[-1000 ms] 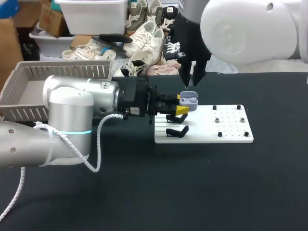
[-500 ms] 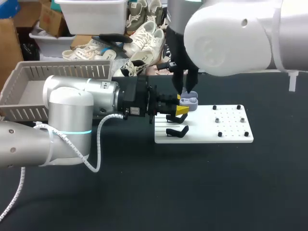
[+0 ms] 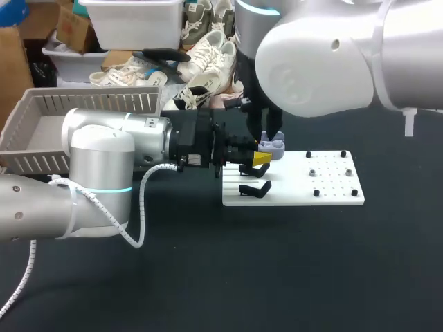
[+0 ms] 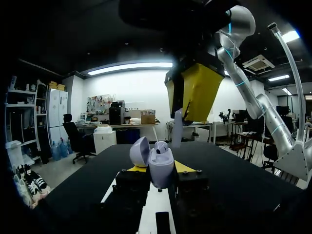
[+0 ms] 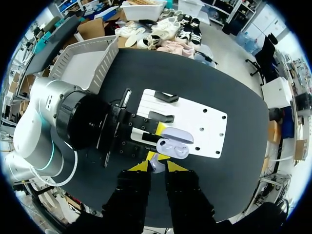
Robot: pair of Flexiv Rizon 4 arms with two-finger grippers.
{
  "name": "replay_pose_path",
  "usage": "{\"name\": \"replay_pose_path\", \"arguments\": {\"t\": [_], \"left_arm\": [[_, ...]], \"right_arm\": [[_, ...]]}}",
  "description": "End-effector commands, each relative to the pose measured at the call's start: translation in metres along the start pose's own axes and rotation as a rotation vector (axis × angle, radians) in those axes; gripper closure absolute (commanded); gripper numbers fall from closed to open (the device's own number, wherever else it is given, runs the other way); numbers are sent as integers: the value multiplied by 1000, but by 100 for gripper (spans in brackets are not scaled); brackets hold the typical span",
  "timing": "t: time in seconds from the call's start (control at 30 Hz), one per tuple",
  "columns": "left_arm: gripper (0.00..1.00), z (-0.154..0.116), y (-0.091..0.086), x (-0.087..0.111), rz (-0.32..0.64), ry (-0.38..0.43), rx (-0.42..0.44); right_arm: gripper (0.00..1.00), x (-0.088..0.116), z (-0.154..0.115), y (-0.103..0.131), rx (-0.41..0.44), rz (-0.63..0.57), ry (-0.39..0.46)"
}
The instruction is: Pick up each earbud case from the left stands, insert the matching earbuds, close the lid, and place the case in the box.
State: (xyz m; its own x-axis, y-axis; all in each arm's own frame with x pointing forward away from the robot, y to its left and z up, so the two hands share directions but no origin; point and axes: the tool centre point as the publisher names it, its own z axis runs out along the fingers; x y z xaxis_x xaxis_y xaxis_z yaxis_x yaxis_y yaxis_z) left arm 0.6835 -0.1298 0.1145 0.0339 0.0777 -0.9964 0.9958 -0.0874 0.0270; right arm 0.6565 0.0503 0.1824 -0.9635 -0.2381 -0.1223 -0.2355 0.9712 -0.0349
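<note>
Left tool [image 3: 261, 158] is clamped on the open lilac earbud case [image 4: 161, 165], lid up, over the left end of the white board [image 3: 325, 188]. Right tool [image 5: 157, 168] hovers just above, pinching one lilac earbud [image 4: 178, 127].

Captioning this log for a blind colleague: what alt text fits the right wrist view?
The right arm's fingers pinch a small pale earbud close to an open lilac case, which the left arm's fingers hold over a white board with black stands. A grey basket sits beyond that arm.
</note>
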Motion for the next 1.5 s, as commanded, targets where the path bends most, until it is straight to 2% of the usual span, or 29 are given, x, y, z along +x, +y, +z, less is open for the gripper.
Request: {"name": "replay_pose_path", "arguments": {"t": [0.03, 0.97, 1.5], "left_arm": [[100, 0, 0, 0, 0, 0, 1], [100, 0, 0, 0, 0, 0, 1], [100, 0, 0, 0, 0, 0, 1]], "right_arm": [[100, 0, 3, 0, 4, 9, -2], [100, -10, 14, -9, 0, 55, -4], [100, -12, 18, -7, -4, 50, 3]]}}
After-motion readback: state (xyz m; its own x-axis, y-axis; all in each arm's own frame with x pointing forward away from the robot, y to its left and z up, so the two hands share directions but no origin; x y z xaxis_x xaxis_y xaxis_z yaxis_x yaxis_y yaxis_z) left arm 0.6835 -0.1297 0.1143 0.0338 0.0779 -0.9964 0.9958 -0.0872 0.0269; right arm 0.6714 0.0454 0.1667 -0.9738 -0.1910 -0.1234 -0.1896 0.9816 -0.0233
